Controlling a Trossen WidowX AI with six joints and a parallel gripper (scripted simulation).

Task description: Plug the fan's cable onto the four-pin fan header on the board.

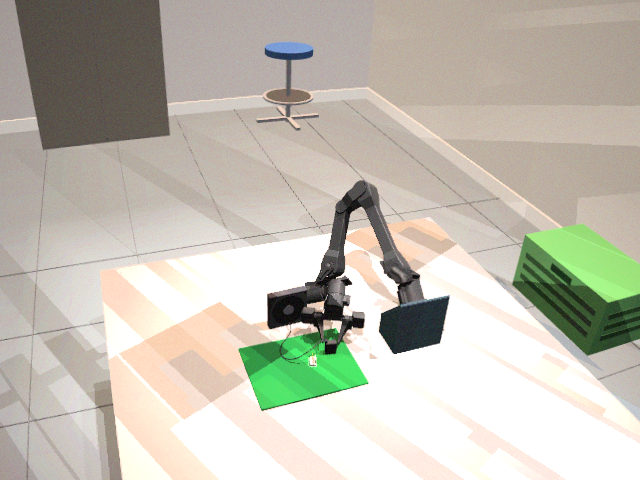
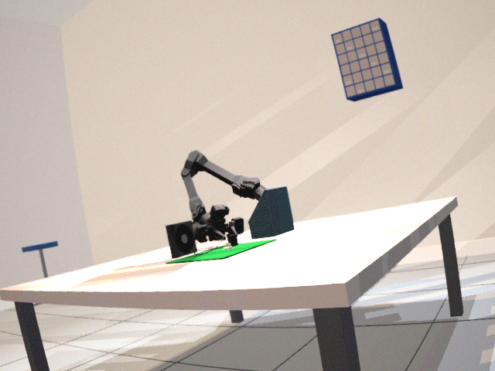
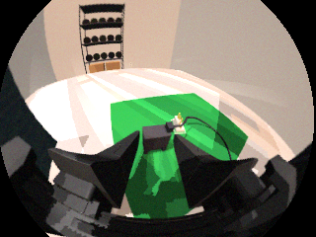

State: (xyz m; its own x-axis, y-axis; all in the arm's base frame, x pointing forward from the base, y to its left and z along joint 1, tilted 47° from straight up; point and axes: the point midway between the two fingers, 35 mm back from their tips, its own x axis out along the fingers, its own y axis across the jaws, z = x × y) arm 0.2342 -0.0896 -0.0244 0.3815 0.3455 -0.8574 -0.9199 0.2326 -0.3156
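The dark block-shaped plug is low over the green board; whether it touches the board I cannot tell. My gripper is slightly open around it, with narrow gaps beside the plug in the wrist view. The white header is beside the plug, its yellow pins showing above the white base in the wrist view. The thin dark cable runs from the black fan to the plug. The plug's underside is hidden.
A dark teal, slanted box stands right of the board, in front of the arm's base. The fan stands upright behind the board, close to the wrist. The cable loops over the board's rear part. A green slatted cabinet is beyond the table.
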